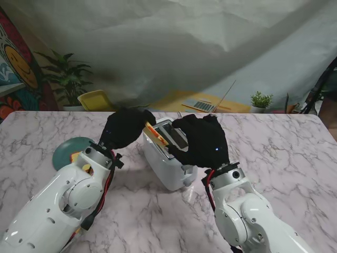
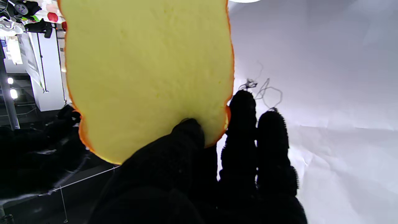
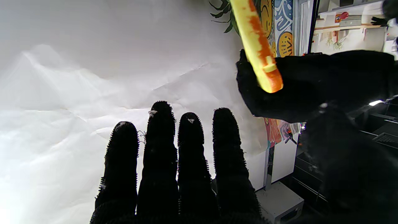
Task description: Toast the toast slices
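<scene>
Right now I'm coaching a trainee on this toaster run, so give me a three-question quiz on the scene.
1. True or false: the left hand holds a toast slice.
2. Where is the slice? A) flat on the plate B) over the toaster C) in the right hand
3. Fill in: the right hand's fingers are ____ and hold nothing.

Key: 1 true; 2 B; 3 straight.
</scene>
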